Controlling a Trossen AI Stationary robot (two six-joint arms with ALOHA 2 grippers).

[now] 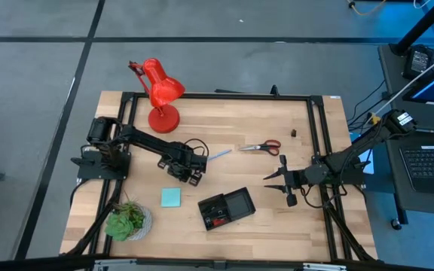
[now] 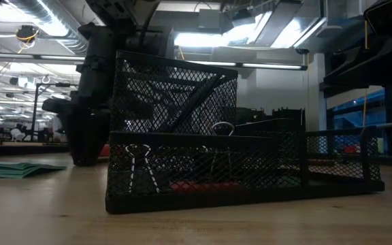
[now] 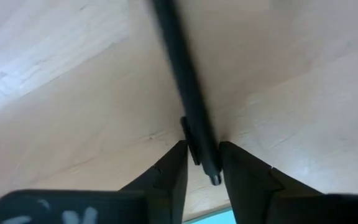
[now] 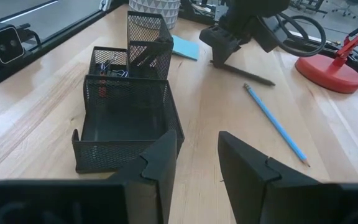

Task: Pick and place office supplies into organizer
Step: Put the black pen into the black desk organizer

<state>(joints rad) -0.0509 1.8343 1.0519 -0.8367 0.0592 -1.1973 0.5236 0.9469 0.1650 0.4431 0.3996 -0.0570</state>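
My left gripper (image 1: 191, 173) is down at the table between the red lamp and the notepad, shut on a thin black pen (image 4: 248, 74). A light blue pencil (image 1: 218, 155) lies just to the right of it, and red-handled scissors (image 1: 261, 147) lie farther right. The light blue notepad (image 1: 171, 197) lies flat near the black mesh organizer (image 1: 227, 208), which holds black clips (image 2: 139, 163) and a small red piece (image 2: 199, 184). A tiny black clip (image 1: 293, 133) lies alone near the far right. My right gripper (image 1: 279, 181) hovers open, right of the organizer. My left gripper pinches the black pen at its clip end (image 3: 199, 146) between the two fingers (image 3: 174, 169). The fingers come from above, pointing down, and lie across the pen. The rest of the pen (image 3: 180, 74) runs away from the fingers and lies along the wooden table.
A red desk lamp (image 1: 160, 96) stands at the far left edge and a green potted plant (image 1: 129, 220) at the near left corner. Black frame rails run along the table's sides. Bare wood shows between the organizer and the scissors.
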